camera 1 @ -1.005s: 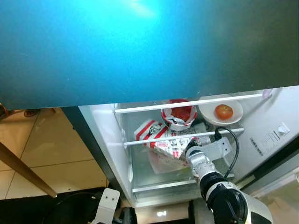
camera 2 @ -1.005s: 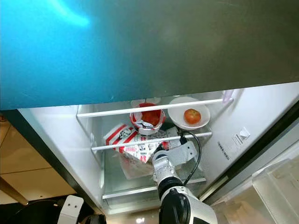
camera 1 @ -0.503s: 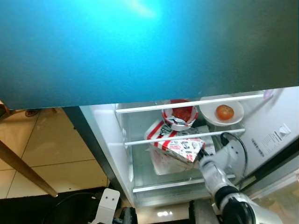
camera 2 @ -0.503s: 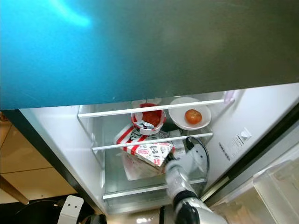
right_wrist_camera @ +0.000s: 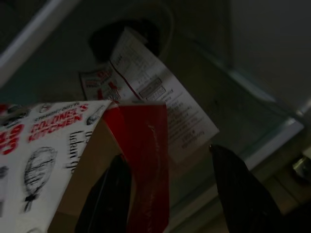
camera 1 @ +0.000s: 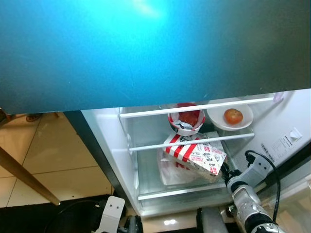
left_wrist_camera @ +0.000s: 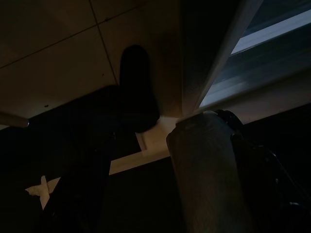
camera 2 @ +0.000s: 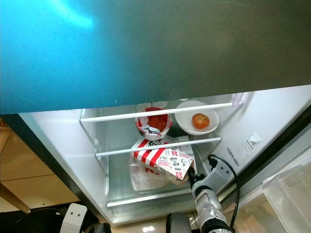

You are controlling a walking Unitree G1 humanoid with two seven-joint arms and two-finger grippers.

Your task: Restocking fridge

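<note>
One red-and-white striped food box (camera 1: pixel 195 155) lies tilted on the fridge's lower shelf (camera 1: pixel 165 193), its back hidden by the rail. The right gripper (right_wrist_camera: pixel 170 194) sits at its corner, fingers spread apart. The left gripper's fingers are lost in darkness; I cannot tell.

Printed matt cardboard box (camera 1: pixel 195 155); glossy white plastic fridge walls (camera 1: pixel 112 141); glossy teal door (camera 1: pixel 146 48); smooth white plate (camera 1: pixel 241 122).

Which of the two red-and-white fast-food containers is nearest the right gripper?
The striped box on the lower shelf; the right gripper is at its corner. The bucket stands on the shelf above.
</note>
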